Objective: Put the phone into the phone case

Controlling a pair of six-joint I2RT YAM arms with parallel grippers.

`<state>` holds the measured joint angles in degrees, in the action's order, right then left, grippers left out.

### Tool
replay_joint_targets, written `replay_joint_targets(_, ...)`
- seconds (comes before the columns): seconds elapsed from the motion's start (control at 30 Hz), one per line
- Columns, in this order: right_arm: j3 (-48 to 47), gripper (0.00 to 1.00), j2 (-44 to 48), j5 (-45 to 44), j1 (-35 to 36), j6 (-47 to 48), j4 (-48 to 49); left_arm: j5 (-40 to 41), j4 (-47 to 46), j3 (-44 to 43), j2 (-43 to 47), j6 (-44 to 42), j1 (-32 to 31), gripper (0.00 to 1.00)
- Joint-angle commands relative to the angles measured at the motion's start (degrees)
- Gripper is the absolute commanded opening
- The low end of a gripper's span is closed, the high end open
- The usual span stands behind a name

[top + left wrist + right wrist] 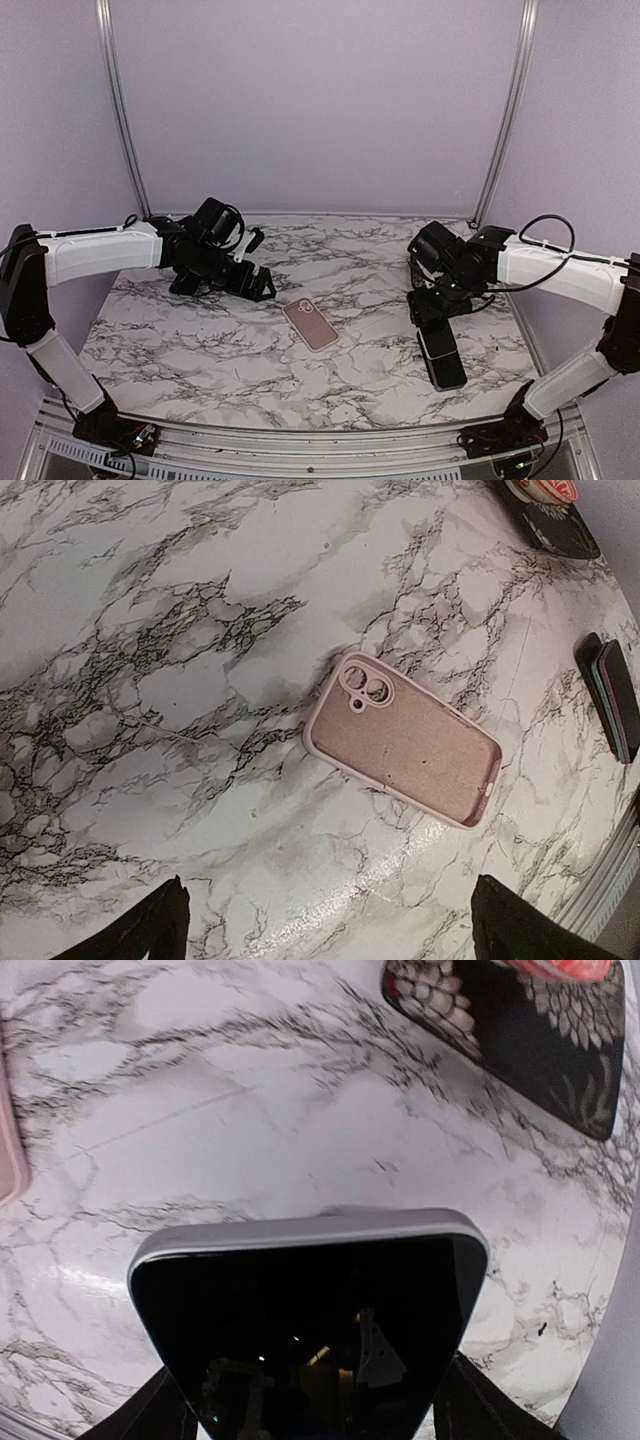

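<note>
Nearest to us runs the front edge of the marble tabletop [200, 350], where both arms are bolted, and that slab is the biggest thing in view. We see bare marble on every side of the two small items, so nothing crowds a sideways carry across the middle. Next in size, the left arm [100, 255] reaches in low from its side and the right arm [550, 265] bends down over its own half. We judge the split sensible: one arm to bring, one to steady.

The phone [443, 358] is held up over the right front of the slab, screen up, well apart from the pink case [310, 325]. The right claw [312, 1400] straddles its far end. A finger sits against each long edge with no gap that we can see, so we read it as clamped on the phone, across the narrow width.

That case lies in the middle, hollow side up, raised rim and lens holes showing, ready to receive. The left claw [335, 935] hovers near it, fingers spread wide and holding nothing. We judge the snug rim the awkward part: the phone must come down square.
</note>
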<state>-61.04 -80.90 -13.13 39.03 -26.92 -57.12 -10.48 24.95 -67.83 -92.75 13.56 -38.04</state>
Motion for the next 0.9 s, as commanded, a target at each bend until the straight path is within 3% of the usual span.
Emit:
replay_joint_targets(0.0, -5.48, 0.24, 1.35, -2.05, 6.31, 2.70, 12.59, 0.25, 0.52, 0.55, -0.94, 0.48, 0.80, 0.99)
replay_joint_targets(0.2, -7.54, 0.23, -7.14, -3.43, 16.26, 7.27, 38.40, 0.26, -1.45, 1.93, 0.20, 3.03, 3.63, 0.99)
replay_joint_targets(0.33, -12.71, 0.21, -16.37, -4.11, 20.73, 11.25, 49.45, 1.29, -2.06, 2.53, 0.95, 3.75, 4.63, 0.99)
replay_joint_targets(0.53, -19.33, 0.19, -26.82, -5.07, 22.62, 11.48, 49.01, 2.22, -2.14, 2.71, 1.50, 3.77, 5.32, 0.99)
replay_joint_targets(0.87, -17.26, 0.17, -29.16, -7.55, 22.73, 9.45, 48.99, 0.92, -2.36, 2.71, 0.67, 4.02, 5.86, 0.99)
